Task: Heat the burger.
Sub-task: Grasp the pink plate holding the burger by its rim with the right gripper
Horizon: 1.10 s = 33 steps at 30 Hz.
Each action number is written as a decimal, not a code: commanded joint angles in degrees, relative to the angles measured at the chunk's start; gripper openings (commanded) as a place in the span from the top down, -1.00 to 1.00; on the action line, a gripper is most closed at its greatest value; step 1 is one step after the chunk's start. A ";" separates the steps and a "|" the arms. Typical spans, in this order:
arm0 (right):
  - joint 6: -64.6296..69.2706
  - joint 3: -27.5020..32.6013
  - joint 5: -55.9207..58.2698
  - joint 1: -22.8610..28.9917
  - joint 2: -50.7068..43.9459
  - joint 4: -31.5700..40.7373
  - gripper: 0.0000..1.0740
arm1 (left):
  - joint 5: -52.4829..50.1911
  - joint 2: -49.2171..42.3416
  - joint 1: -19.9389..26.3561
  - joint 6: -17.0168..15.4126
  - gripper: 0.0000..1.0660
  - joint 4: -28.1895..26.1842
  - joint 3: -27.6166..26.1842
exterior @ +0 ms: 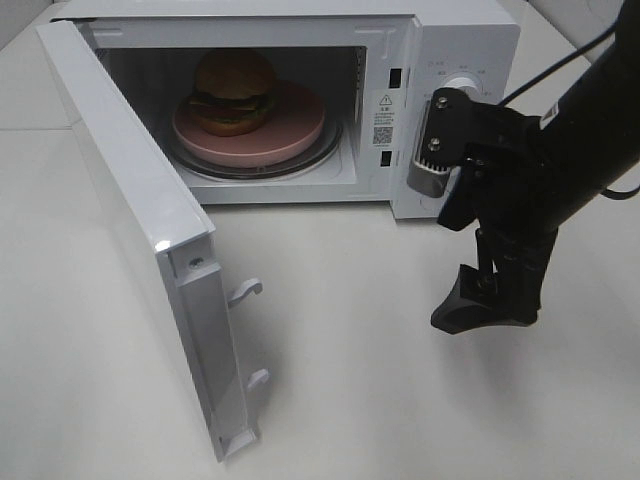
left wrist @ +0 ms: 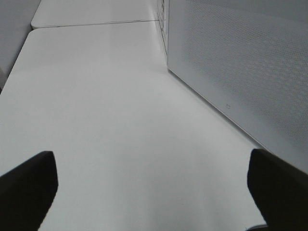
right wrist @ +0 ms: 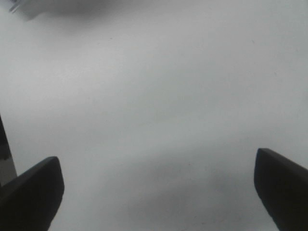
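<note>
The burger (exterior: 233,92), with its tan domed bun, rests on a pink plate (exterior: 295,130) inside the white microwave (exterior: 460,40). The microwave door (exterior: 130,210) is swung wide open toward the front left. My right gripper (exterior: 480,300) hangs pointing down in front of the control panel, to the right of the oven opening and apart from it. In the right wrist view this gripper (right wrist: 159,192) is open over bare table, holding nothing. My left gripper (left wrist: 154,187) is open and holding nothing, with the door's perforated panel (left wrist: 240,62) beside it. The left arm is out of the exterior high view.
The white table (exterior: 360,350) spreads in front of the microwave. Two latch hooks (exterior: 245,292) stick out from the open door's edge. A dial (exterior: 462,88) sits on the control panel behind my right arm. A black cable (exterior: 560,65) runs behind that arm.
</note>
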 commanded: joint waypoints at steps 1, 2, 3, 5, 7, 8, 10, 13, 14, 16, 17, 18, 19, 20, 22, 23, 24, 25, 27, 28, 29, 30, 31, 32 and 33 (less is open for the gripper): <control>-8.77 -2.46 1.83 1.95 2.23 1.09 -0.84 | -0.86 -0.92 -0.11 -0.34 -0.96 -0.23 0.06; -9.68 -3.38 2.06 2.35 3.04 1.03 -0.83 | -0.86 -0.92 -0.11 -0.34 -0.96 -0.23 0.06; -9.68 -3.38 2.06 2.35 3.04 1.03 -0.83 | -0.86 -0.92 -0.11 -0.34 -0.96 -0.23 0.06; -10.54 -6.88 2.41 4.18 5.67 0.46 -0.82 | -0.86 -0.92 -0.11 -0.34 -0.96 -0.23 0.06; -11.17 -9.17 2.86 5.44 7.51 0.06 -0.82 | -0.86 -0.92 -0.11 -0.34 -0.96 -0.23 0.06; -11.17 -9.17 2.86 5.44 7.51 0.06 -0.82 | -0.86 -0.92 -0.11 -0.34 -0.96 -0.23 0.06; -11.80 -13.06 4.47 6.82 10.37 -0.69 -0.80 | -0.86 -0.92 -0.11 -0.34 -0.96 -0.23 0.06; -12.43 -17.07 6.07 8.19 13.06 -1.03 -0.80 | -0.86 -0.92 -0.11 -0.34 -0.96 -0.23 0.06; -12.43 -17.07 6.07 8.19 13.06 -1.03 -0.80 | -0.86 -0.92 -0.11 -0.34 -0.96 -0.23 0.06; -13.41 -20.91 6.70 9.34 15.64 -1.09 -0.79 | -0.86 -0.92 -0.11 -0.34 -0.96 -0.23 0.06; -13.41 -20.91 6.70 9.34 15.64 -1.09 -0.79 | -0.86 -0.92 -0.11 -0.34 -0.96 -0.23 0.06; -13.69 -23.32 7.16 9.97 17.42 -1.38 -0.78 | -0.86 -0.92 -0.11 -0.34 -0.96 -0.23 0.06; -13.69 -23.32 7.16 9.97 17.42 -1.38 -0.78 | -0.86 -0.92 -0.11 -0.34 -0.96 -0.23 0.06; -14.55 -25.95 7.68 10.20 19.02 -1.78 -0.77 | -0.86 -0.92 -0.11 -0.34 -0.96 -0.23 0.06; -15.53 -29.56 8.82 10.89 21.43 -2.29 -0.74 | -0.86 -0.92 -0.11 -0.34 -0.96 -0.23 0.06; -15.53 -29.56 8.82 10.89 21.43 -2.29 -0.74 | -0.86 -0.92 -0.11 -0.34 -0.96 -0.23 0.06; -15.76 -30.94 8.94 11.23 22.40 -2.58 -0.72 | -0.86 -0.92 -0.11 -0.34 -0.96 -0.23 0.06; -15.76 -30.94 8.94 11.23 22.40 -2.58 -0.72 | -0.86 -0.92 -0.11 -0.34 -0.96 -0.23 0.06; -15.76 -35.47 8.94 11.23 25.78 -3.44 -0.61 | -0.86 -0.92 -0.11 -0.34 -0.96 -0.23 0.06; -15.76 -35.47 8.94 11.23 25.78 -3.44 -0.61 | -0.86 -0.92 -0.11 -0.34 -0.96 -0.23 0.06; -15.76 -36.50 8.94 11.23 26.59 -3.61 -0.59 | -0.86 -0.92 -0.11 -0.34 -0.96 -0.23 0.06; -15.76 -38.50 8.94 11.23 28.02 -3.84 -0.54 | -0.86 -0.92 -0.11 -0.34 -0.96 -0.23 0.06; -15.76 -38.50 8.94 11.23 28.02 -3.84 -0.54 | -0.86 -0.92 -0.11 -0.34 -0.96 -0.23 0.06; -15.76 -39.53 8.94 11.23 28.71 -3.84 -0.53 | -0.86 -0.92 -0.11 -0.34 -0.96 -0.23 0.06; -15.76 -39.53 8.94 11.23 28.71 -3.84 -0.53 | -0.86 -0.92 -0.11 -0.34 -0.96 -0.23 0.06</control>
